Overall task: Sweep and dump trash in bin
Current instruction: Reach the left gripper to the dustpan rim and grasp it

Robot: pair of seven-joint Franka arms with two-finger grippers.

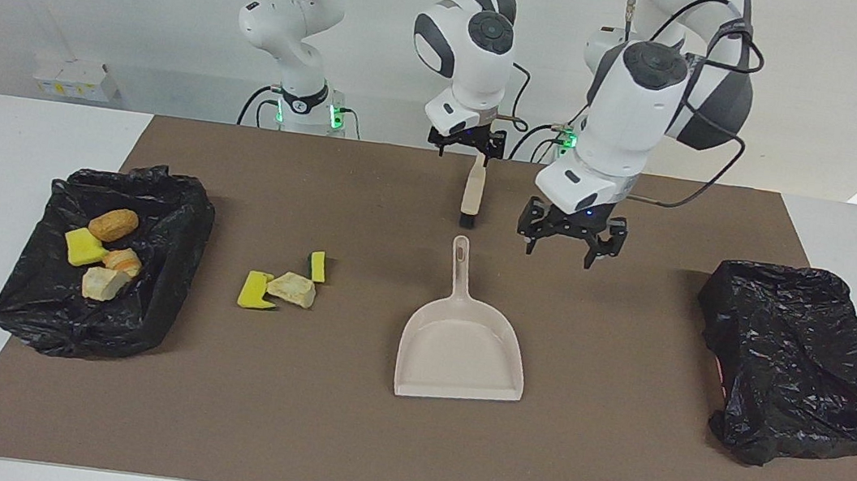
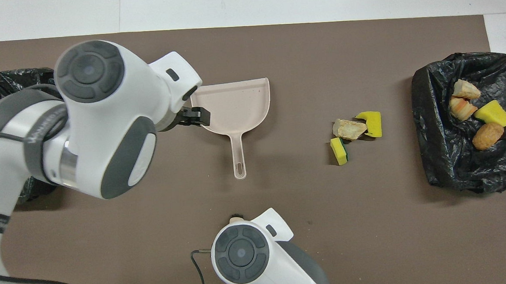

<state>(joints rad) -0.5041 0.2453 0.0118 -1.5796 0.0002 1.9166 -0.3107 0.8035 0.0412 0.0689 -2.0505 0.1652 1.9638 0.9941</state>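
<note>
Three light, soft trash scraps (image 1: 282, 285) lie on the desk well off toward the right arm's end from the right end effector (image 1: 467, 141), open above the brush (image 1: 472, 195), w/ the left end effector (image 1: 569, 237) spread empty just beside the dustpan (image 1: 462, 343) handle—too crumbly to pinch, better swept.

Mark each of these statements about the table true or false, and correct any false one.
1. Three scraps lie loose on the mat. True.
2. The dustpan holds one sponge piece. False: it is empty.
3. The right hand holds the brush by its handle. False: it hangs open above the brush.
4. The left hand grips the dustpan's handle. False: it hangs open in the air beside the handle.
5. Four scraps lie in the lined bin at the right arm's end. True.
6. The covered bin at the left arm's end holds scraps. False: none show on it.
</note>
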